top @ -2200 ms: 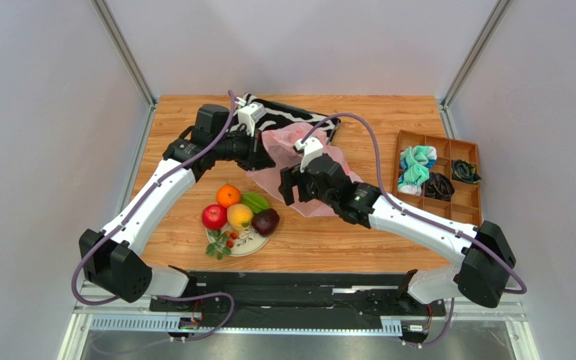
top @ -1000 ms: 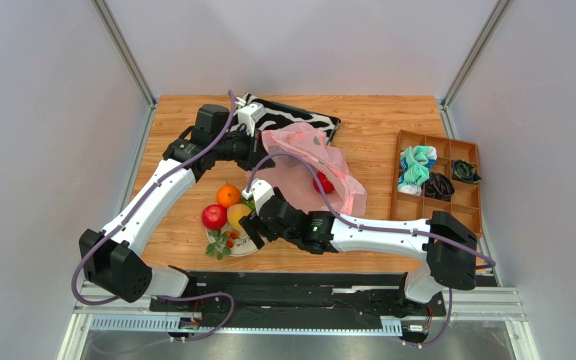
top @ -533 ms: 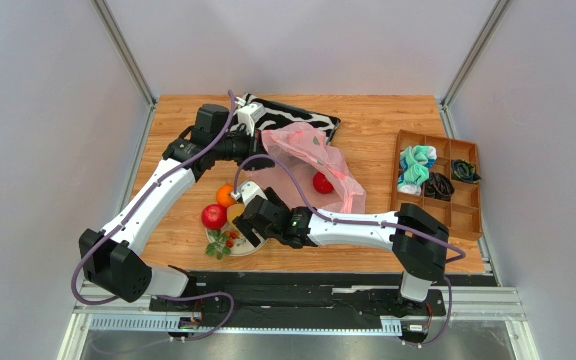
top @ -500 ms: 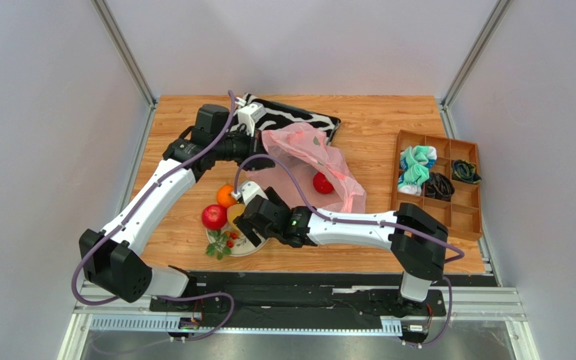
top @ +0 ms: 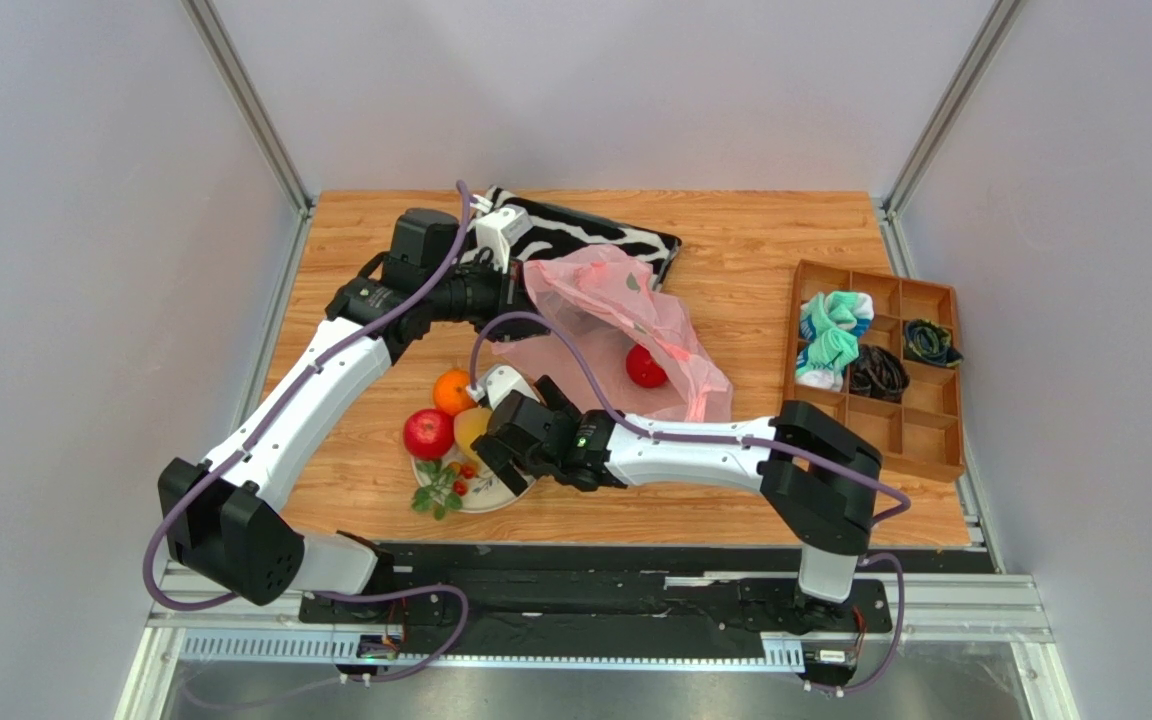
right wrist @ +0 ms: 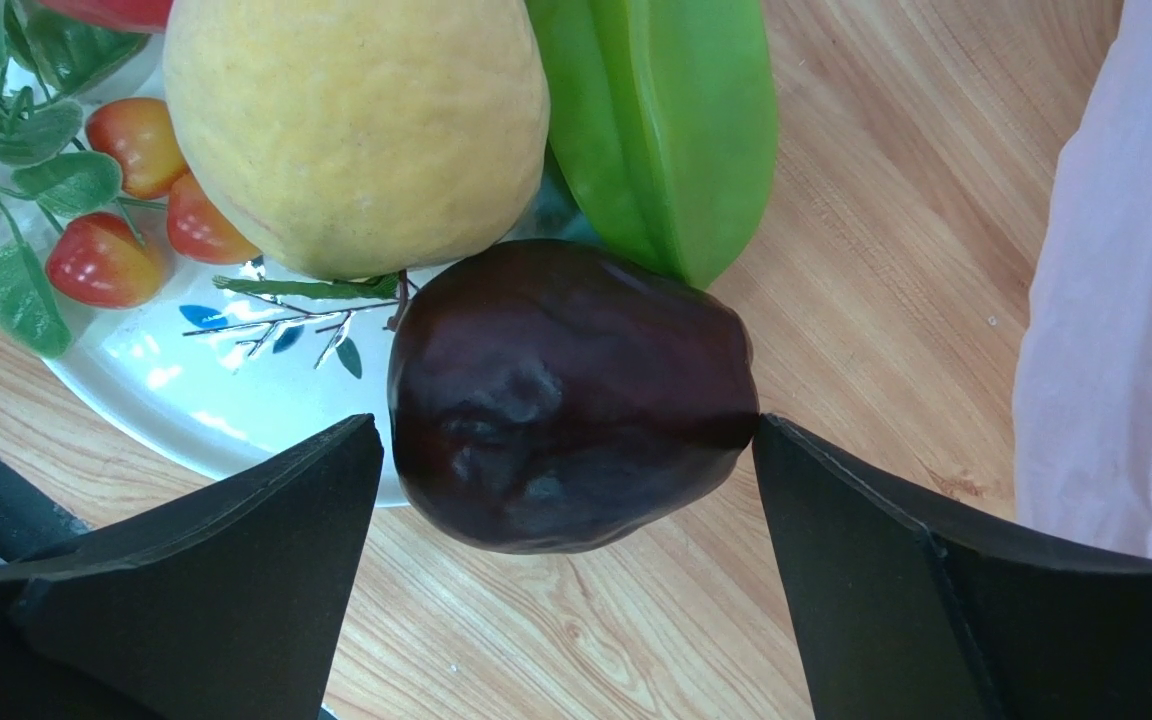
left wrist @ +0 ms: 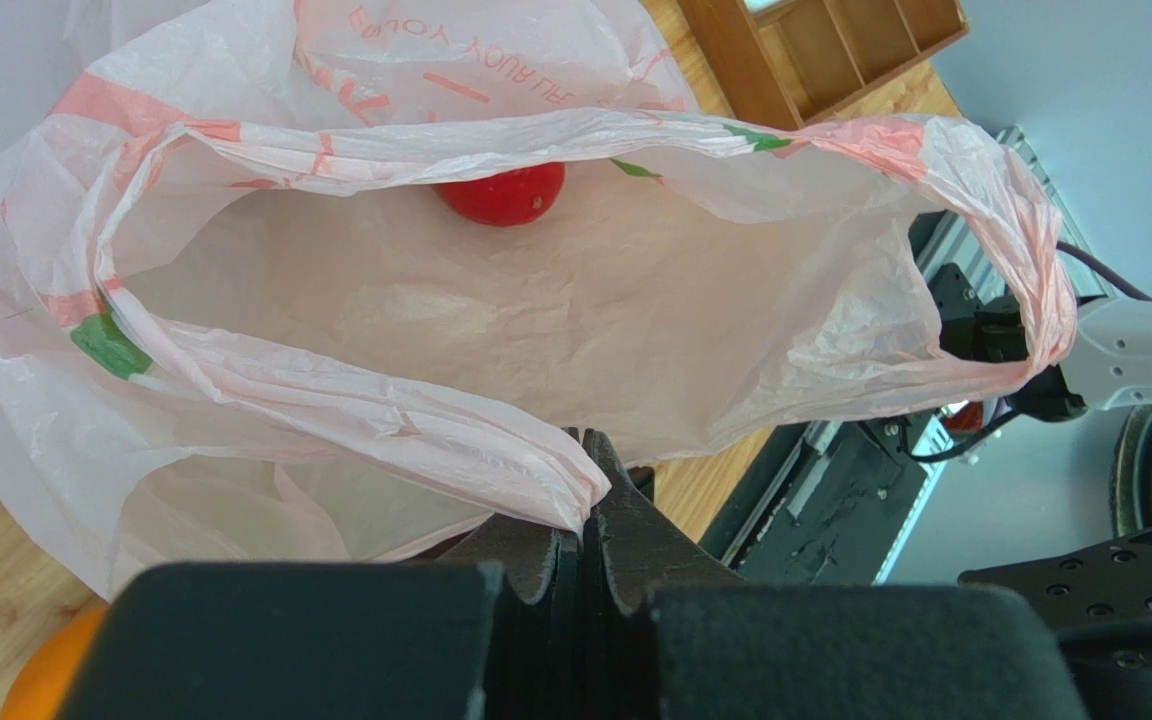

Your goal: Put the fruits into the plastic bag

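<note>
Overhead view of a wooden counter with a blue-and-cream plate of toy fruits near its front edge. The right pincer hangs low over the plate's right rim, jaws spread wide and gripping nothing. One finger stands on each side of the dark maroon fruit, which sits partly on that rim. Also on the plate are a yellow-orange fruit, a green ridged fruit and a leafy berry sprig. An orange sits at the plate's far side and a red apple at its left. Beyond the plate, to its right, lies the pink plastic bag, mouth open, with a red fruit inside. The left pincer is clamped shut on the bag's rim.
</note>
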Robot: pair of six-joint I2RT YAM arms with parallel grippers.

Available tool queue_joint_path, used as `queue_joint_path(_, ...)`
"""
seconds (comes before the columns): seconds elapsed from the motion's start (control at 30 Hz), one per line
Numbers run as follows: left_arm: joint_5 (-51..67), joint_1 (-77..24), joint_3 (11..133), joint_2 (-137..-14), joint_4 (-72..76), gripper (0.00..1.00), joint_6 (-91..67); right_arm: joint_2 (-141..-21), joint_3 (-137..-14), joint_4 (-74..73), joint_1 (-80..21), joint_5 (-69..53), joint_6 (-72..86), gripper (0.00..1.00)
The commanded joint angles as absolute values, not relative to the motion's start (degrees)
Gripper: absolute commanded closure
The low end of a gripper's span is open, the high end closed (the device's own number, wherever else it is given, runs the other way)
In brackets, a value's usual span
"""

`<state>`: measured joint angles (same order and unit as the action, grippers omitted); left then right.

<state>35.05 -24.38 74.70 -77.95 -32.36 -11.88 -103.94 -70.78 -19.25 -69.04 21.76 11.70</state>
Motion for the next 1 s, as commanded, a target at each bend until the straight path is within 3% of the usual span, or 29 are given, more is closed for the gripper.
queue_joint_path(0.0, 35.60, -24.70, 74.88, -76.90, -31.82, 1.00, -12.30, -104.76, -73.21, -17.84, -68.21, 20.48, 11.60, 0.00)
queue_joint_path(0.57, 35.33, -24.70, 74.97, -76.38, -31.90, 1.00, -12.30, -107.67, -73.83, -18.28, -67.94, 22.06, 11.52, 0.00)
queue_joint_path(0.73, 35.33, -24.70, 75.06, -76.38, -31.99, 1.00, -12.22, -107.75, -73.57, -18.37, -68.03, 21.97, 11.43, 0.09)
queue_joint_path(0.97, 35.33, -24.70, 74.97, -76.46, -31.91, 1.00, -12.30, -106.44, -72.43, -18.72, -67.94, 21.71, 11.86, 0.35)
